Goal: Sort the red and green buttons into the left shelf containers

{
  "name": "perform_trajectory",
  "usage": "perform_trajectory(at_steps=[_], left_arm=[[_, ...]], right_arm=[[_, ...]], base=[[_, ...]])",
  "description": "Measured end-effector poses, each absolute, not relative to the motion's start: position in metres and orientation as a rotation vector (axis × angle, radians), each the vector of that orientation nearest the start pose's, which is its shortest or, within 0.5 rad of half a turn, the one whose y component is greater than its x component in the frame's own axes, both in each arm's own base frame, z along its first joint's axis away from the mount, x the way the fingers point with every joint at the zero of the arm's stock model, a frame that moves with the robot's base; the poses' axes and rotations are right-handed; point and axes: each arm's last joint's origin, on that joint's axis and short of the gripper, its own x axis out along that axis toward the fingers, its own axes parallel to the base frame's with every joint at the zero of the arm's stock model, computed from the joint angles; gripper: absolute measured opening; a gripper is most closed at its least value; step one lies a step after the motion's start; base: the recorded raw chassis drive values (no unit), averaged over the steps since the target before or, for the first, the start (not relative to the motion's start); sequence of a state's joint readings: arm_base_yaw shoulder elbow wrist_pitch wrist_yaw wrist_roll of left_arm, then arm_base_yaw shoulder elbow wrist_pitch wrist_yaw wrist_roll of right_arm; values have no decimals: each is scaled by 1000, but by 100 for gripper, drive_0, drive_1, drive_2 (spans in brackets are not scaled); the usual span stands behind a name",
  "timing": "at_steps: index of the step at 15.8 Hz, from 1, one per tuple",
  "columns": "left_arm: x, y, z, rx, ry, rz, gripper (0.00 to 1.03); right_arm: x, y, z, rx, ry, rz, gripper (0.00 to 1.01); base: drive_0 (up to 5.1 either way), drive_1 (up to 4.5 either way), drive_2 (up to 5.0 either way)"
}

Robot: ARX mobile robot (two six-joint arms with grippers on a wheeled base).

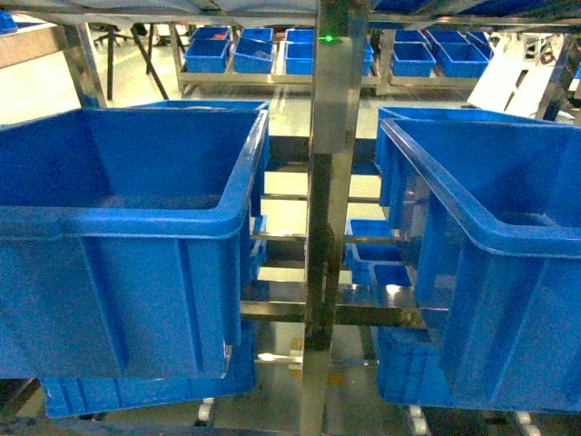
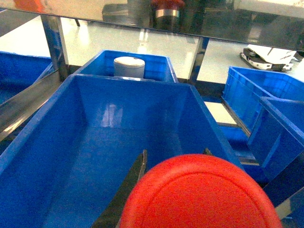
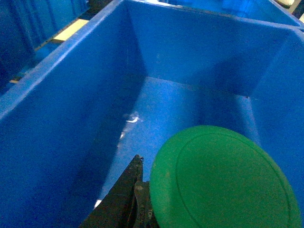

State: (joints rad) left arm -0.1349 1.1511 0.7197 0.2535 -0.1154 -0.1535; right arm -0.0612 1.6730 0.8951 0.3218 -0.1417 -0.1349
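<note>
In the left wrist view my left gripper is shut on a red button. Its round red cap fills the near foreground and hides its base. A dark finger shows at its left. It hangs over the inside of a deep blue container. In the right wrist view my right gripper is shut on a green button over another deep blue container; only one finger shows. The head view shows a big blue container on the left and one on the right, with no gripper in sight.
A steel shelf post stands between the two crates. Small shallow blue bins sit on a far rack, and more lie low behind the post. A white cylinder stands in the crate behind. More blue crates lie to the right.
</note>
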Motion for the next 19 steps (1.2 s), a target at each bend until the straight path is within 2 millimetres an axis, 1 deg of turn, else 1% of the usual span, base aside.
perform_trajectory(at_steps=[2, 4, 5, 6, 8, 10, 11, 12, 13, 14, 15, 16, 18, 19], left_arm=[[253, -31, 280, -131, 178, -6, 26], [253, -31, 280, -131, 177, -5, 26], [253, -31, 280, -131, 178, -5, 26], [253, -31, 280, -131, 178, -5, 26], [253, -31, 280, -131, 178, -6, 26], [253, -31, 280, -131, 177, -5, 26], [253, -31, 280, -131, 178, -5, 26], [253, -31, 280, -131, 178, -5, 26], [253, -31, 280, -131, 178, -5, 26], [253, -31, 280, -131, 178, -5, 26], [253, -31, 280, -131, 177, -5, 26], [253, -31, 280, -131, 178, -5, 26], [253, -31, 280, -131, 178, -5, 26], [253, -31, 280, -131, 177, -5, 26]], right_arm=[[382, -22, 182, -86, 514, 82, 33], [410, -24, 160, -47, 644, 82, 33], [418, -24, 154, -33, 682, 81, 33], [424, -24, 151, -24, 703, 71, 37], [440, -27, 144, 8, 744, 27, 61], [440, -34, 140, 15, 733, -6, 81], [440, -37, 141, 13, 705, -20, 90], [429, -39, 146, -2, 631, -38, 98], [420, -39, 152, -18, 579, -39, 98], [406, -36, 164, -29, 509, -30, 98], [397, -35, 173, -36, 468, -20, 98], [381, -33, 187, -40, 403, -4, 98], [355, -30, 199, -45, 337, 19, 98], [335, -28, 200, -34, 338, 41, 98]], base=[[0, 0, 0], [0, 0, 0], [0, 0, 0], [0, 0, 0], [0, 0, 0], [0, 0, 0], [0, 0, 0], [0, 0, 0], [0, 0, 0], [0, 0, 0], [0, 0, 0], [0, 0, 0], [0, 0, 0], [0, 0, 0]])
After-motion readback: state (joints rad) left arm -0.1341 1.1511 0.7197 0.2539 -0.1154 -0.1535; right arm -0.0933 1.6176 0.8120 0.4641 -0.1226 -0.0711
